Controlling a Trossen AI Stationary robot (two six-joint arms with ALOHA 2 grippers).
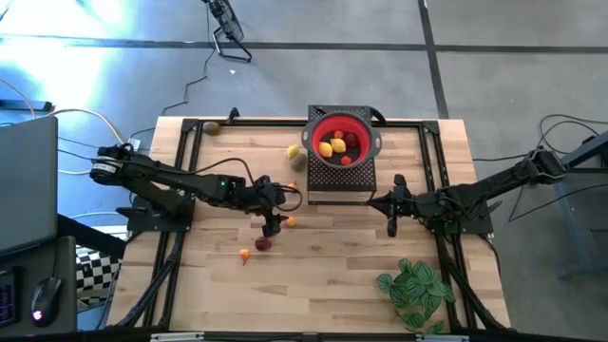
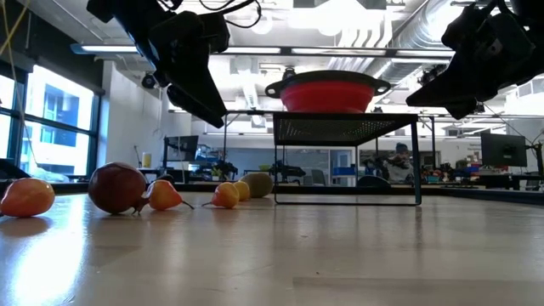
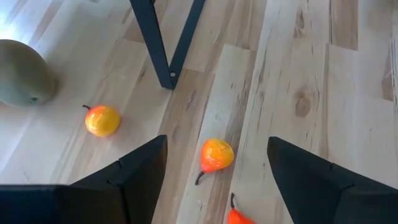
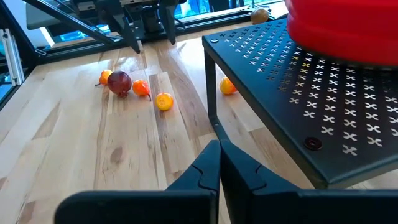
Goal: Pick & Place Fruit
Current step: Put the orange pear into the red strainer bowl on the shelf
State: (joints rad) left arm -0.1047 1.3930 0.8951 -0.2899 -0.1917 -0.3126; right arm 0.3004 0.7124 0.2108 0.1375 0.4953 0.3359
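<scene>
- Plant with green leaves lies at the near edge of the wooden table, about 5 o'clock from table centre.
- Loose fruit on the boards at 8 o'clock: small orange fruit, dark red fruit just beside it, another orange one a little farther in.
- Left gripper hangs over this cluster, fingers spread apart, nothing between them; left wrist view shows an orange pear-shaped fruit on the table in the gap below.
- Right gripper at 3 o'clock, fingers pressed together, empty, beside the black perforated stand.
- Red bowl sits on the stand at 12 o'clock, with yellow and red fruit inside.
- Yellow fruit rests on the table at the bowl's 9 o'clock.
- Brownish-green fruit lies at the far edge, 11 o'clock.
</scene>
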